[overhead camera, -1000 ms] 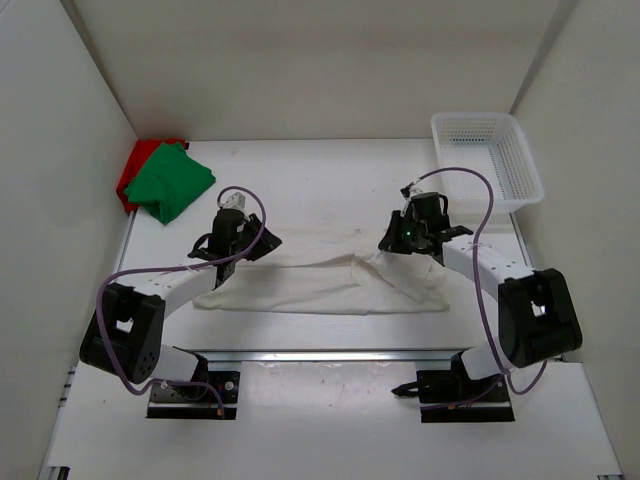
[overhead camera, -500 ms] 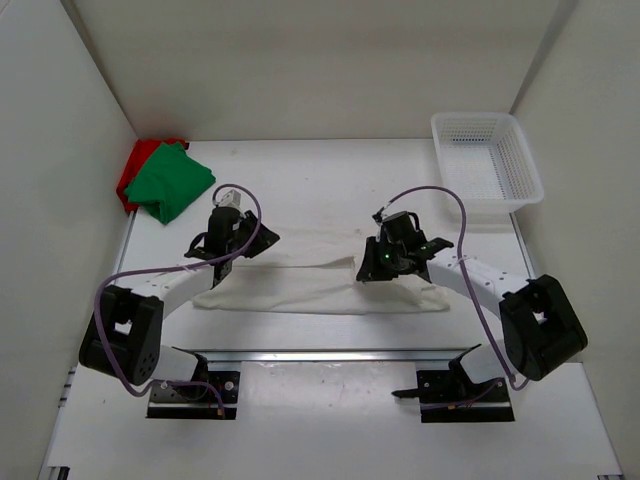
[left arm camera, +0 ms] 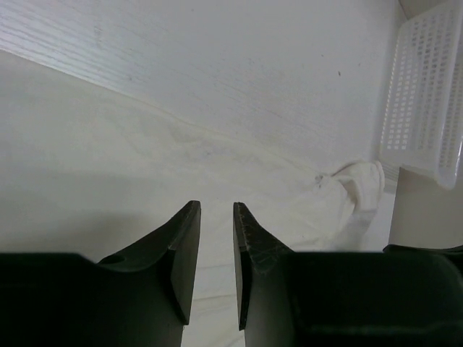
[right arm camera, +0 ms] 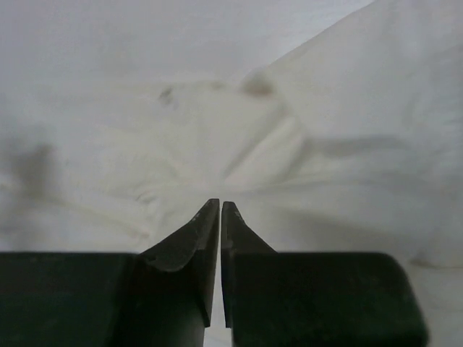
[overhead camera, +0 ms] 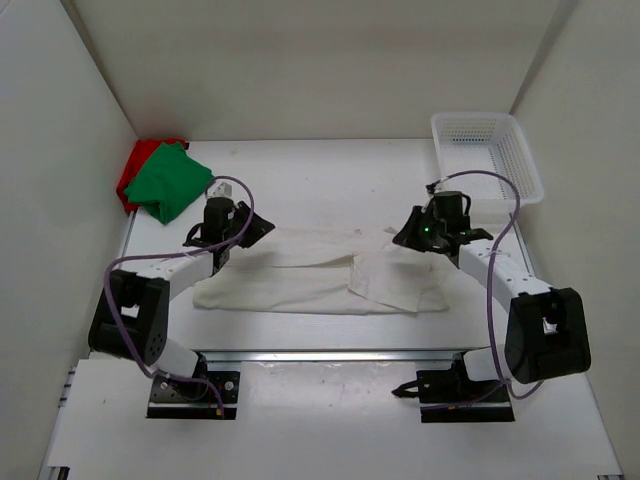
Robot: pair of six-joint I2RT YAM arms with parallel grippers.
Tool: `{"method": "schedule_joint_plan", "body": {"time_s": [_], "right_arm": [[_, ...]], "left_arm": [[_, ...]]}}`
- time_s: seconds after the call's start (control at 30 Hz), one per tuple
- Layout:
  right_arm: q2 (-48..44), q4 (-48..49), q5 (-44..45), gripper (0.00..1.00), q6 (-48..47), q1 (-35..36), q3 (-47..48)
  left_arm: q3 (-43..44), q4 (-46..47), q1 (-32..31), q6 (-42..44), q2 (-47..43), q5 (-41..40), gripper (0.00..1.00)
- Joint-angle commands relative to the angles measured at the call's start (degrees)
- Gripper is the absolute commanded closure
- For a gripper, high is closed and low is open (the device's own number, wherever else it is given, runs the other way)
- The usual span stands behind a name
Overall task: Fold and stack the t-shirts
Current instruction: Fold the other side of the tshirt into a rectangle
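The white t-shirt (overhead camera: 300, 280) lies spread across the middle of the table, with a flap turned over on its right half. My right gripper (overhead camera: 402, 240) is at its far right edge. In the right wrist view that gripper (right arm camera: 220, 202) is nearly shut above the white t-shirt (right arm camera: 347, 108), and creases show beyond its tips. My left gripper (overhead camera: 258, 232) hovers over the shirt's far left part. Its jaws (left arm camera: 215, 206) stand a little open with only flat cloth (left arm camera: 108, 144) showing through the gap. The green t-shirt (overhead camera: 170, 182) lies folded on the red t-shirt (overhead camera: 130, 168) at the back left.
A white mesh basket (overhead camera: 487, 155) stands at the back right, also in the left wrist view as the basket (left arm camera: 427, 94). White walls close in the table on three sides. Bare tabletop (overhead camera: 320, 180) lies behind the white shirt.
My right gripper swung left over the shirt, then back right toward the far edge, and is still nearly shut. My left gripper has moved back and left. The white shirt's flap now lies flat.
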Motion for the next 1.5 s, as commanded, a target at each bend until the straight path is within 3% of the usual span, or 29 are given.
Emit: {"method": "schedule_joint_plan", "body": {"time_s": [0.0, 0.07, 0.17, 0.5, 0.7, 0.8, 1.0, 1.13, 1.2, 1.23, 1.47], "right_arm": [[2.10, 7.34, 6.97, 0.94, -3.04, -5.96, 2.85], [3.78, 10.85, 9.10, 0.79, -3.30, -8.95, 1.89], [5.44, 17.27, 10.07, 0.66, -5.15, -12.57, -0.75], [14.06, 23.44, 4.36, 0.58, -4.37, -17.24, 0.21], [16.35, 26.42, 4.10, 0.68, -3.48, -16.89, -0.30], [17.06, 27.65, 4.53, 0.80, -2.78, -16.89, -0.14], [18.11, 28.54, 5.76, 0.69, -1.99, -16.88, 0.30], [20.83, 28.45, 4.62, 0.82, -1.20, -17.50, 1.44], [20.92, 28.80, 4.80, 0.97, -0.85, -17.24, 1.36], [20.49, 28.36, 5.23, 0.99, -1.11, -16.80, 1.36], [15.40, 26.25, 10.94, 1.00, 0.20, -17.32, -1.89]], "left_arm": [[3.14, 2.89, 3.24, -3.25, 4.81, 3.43, 0.65], [3.85, 2.72, 5.00, -4.13, 6.75, 4.50, 0.65], [4.90, 3.07, 7.37, -3.70, 9.38, 4.24, 0.65], [6.05, 4.04, 12.92, -2.91, 13.61, 4.41, 0.66], [6.05, 3.95, 16.24, -3.60, 17.03, 5.64, 0.67], [5.70, 5.53, 18.27, -5.45, 18.71, 7.74, 0.67], [5.43, 5.89, 19.25, -6.07, 19.33, 7.93, 0.68], [5.26, 6.15, 20.13, -6.06, 20.20, 8.19, 0.68], [5.61, 6.15, 21.17, -6.16, 20.47, 7.93, 0.70], [5.52, 5.97, 20.57, -6.33, 20.91, 7.66, 0.70], [3.85, 6.24, 25.13, -6.95, 20.21, 7.57, 0.71]]}}
